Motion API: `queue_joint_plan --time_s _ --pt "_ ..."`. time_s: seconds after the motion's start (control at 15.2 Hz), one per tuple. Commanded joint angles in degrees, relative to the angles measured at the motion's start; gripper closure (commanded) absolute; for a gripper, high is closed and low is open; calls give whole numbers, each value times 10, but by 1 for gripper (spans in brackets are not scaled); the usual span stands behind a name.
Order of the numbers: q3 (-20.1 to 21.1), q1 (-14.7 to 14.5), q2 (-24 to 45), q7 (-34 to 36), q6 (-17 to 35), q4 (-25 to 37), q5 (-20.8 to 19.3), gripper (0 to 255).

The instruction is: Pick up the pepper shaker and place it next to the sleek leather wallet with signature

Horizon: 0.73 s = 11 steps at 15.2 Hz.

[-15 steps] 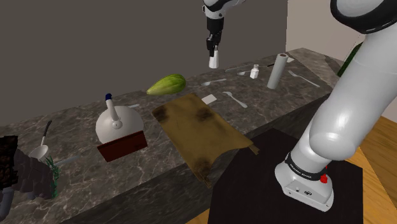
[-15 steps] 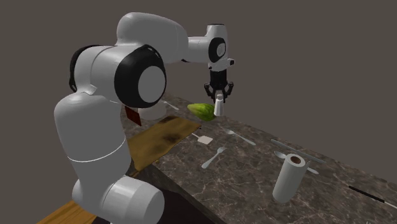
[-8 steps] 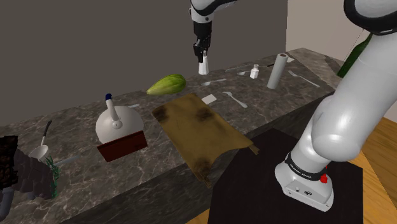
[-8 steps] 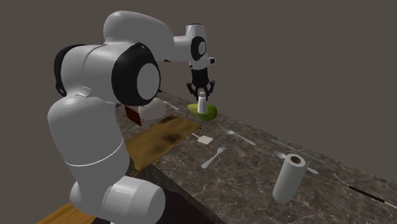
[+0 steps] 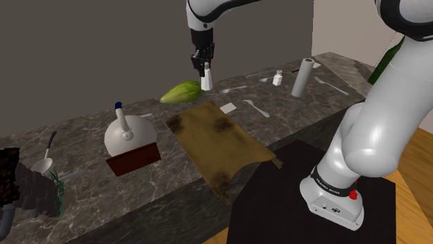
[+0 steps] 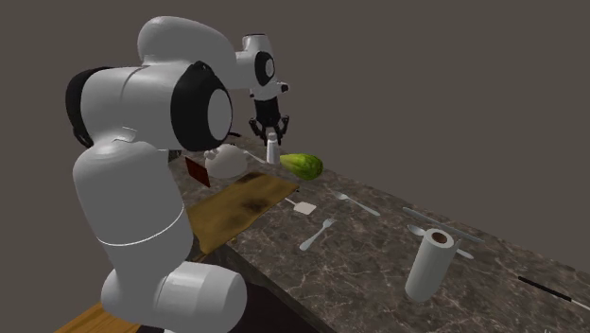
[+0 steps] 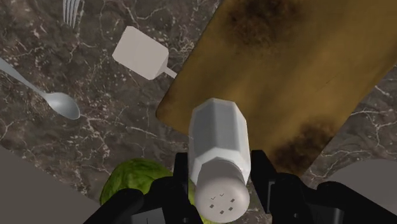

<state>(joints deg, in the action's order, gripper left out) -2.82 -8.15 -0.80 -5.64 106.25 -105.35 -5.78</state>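
Your arm [image 6: 132, 199] reads glossy white, all fat rounded links, with round black joint caps [image 6: 203, 113] at the bends. On the white base [image 5: 333, 208] you've got a dark band [image 5: 325, 181] with tiny white lettering, too small to read, and a red button [image 5: 354, 195]. Your claw [image 5: 203, 69] is black all over, with blocky fingers [image 7: 264, 175].

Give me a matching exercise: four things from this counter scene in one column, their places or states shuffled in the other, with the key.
1. pepper shaker
2. green vegetable
3. paper roll
4. wooden board

A. standing upright on the counter
B. clasped in the hand, up in the air
C. hanging over the counter's front edge
D. lying on its side on the counter

Pairs: 1-B, 2-D, 3-A, 4-C
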Motion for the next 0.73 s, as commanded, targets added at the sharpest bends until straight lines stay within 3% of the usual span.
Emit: queue_joint_plan --time_s 0.0,0.66 --pt "14 -14 10 28 -7 14 0 255" --pt "75 -81 78 155 -41 103 -7 255"
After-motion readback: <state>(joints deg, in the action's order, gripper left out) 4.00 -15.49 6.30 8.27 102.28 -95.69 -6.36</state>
